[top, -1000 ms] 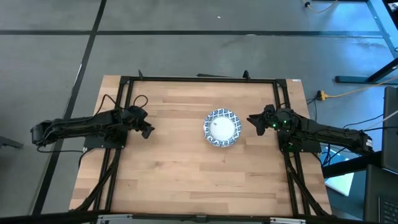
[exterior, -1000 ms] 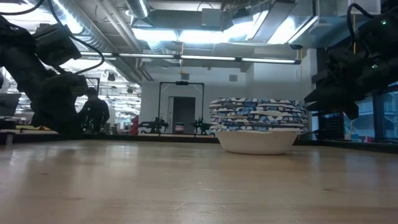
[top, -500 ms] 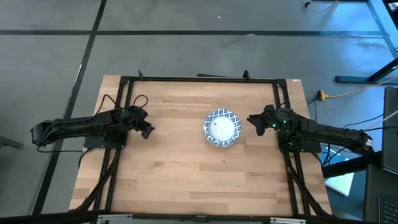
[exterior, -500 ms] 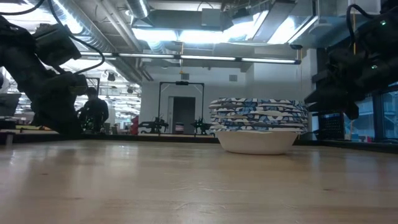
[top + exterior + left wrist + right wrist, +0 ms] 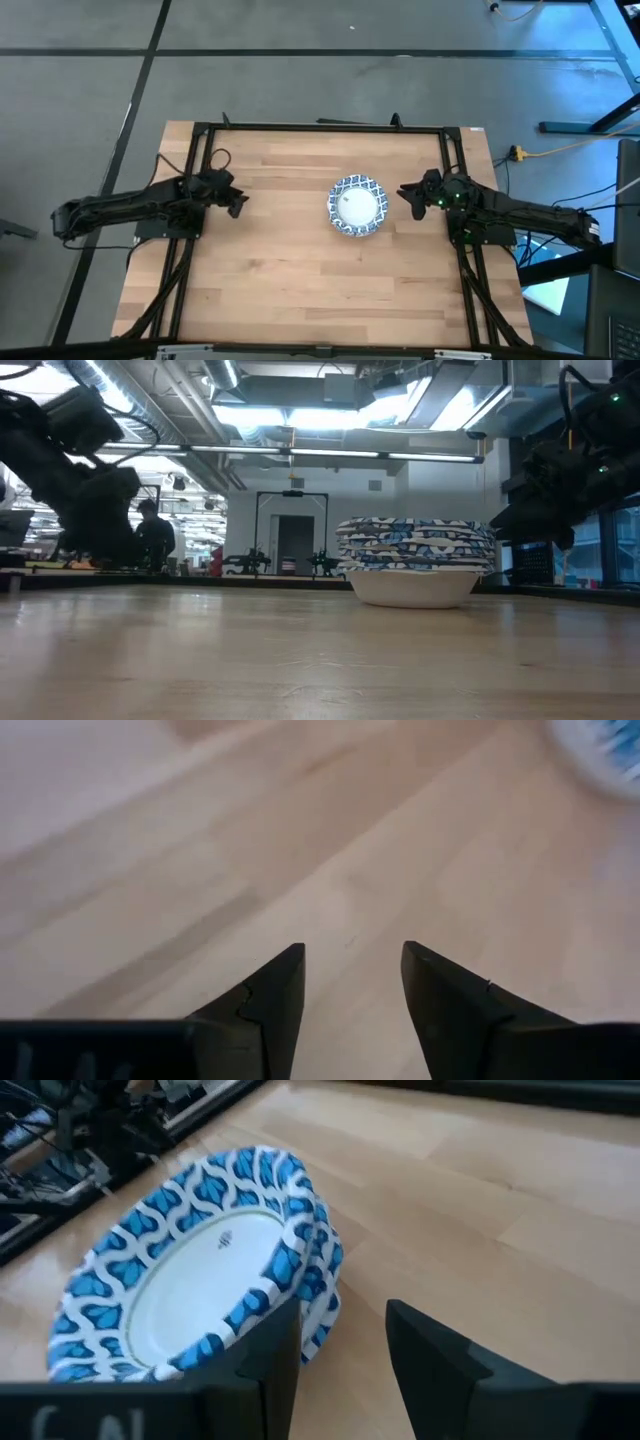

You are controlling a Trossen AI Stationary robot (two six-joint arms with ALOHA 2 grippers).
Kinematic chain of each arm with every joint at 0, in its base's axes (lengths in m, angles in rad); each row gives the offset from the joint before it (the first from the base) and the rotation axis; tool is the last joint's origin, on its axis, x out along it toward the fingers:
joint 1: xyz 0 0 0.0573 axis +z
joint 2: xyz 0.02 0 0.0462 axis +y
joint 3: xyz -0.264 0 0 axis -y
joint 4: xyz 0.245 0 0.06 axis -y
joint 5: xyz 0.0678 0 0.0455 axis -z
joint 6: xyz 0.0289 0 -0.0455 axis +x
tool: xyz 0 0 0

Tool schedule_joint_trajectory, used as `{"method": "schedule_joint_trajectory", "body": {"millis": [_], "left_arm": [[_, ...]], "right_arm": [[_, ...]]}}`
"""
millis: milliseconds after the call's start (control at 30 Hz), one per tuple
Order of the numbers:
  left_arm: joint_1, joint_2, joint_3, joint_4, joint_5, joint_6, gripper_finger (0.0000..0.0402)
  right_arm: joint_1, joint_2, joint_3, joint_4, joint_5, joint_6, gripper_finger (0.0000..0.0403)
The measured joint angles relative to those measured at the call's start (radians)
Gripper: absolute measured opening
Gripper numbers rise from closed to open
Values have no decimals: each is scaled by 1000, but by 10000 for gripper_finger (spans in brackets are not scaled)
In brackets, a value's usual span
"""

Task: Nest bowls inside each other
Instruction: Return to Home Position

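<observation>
bowls (image 5: 356,206) stacked at centre of table (image 5: 300,280); left gripper (image 5: 240,204) left of them, right gripper (image 5: 404,193) right

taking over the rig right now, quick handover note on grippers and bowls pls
Left gripper: open, empty, over the table's left side, clear of the bowls.
Right gripper: open, empty, just right of the bowls, not touching them.
The bowls: all in one nested stack near the table centre; none loose in view.
Done: nesting. Left: likely only parking both arms.
</observation>
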Motion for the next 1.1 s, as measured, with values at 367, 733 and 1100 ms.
{"method": "schedule_joint_trajectory", "body": {"millis": [367, 733, 1100], "left_arm": [[0, -334, 0, 6, -20, 63, 161], [0, -435, 2, 5, -33, 93, 161], [1, -435, 1, 37, -246, 118, 161]], "right_arm": [[0, -238, 0, 8, 97, -91, 150], [0, -300, 2, 7, 109, -130, 150], [0, -303, 1, 15, 241, -190, 150]]}}
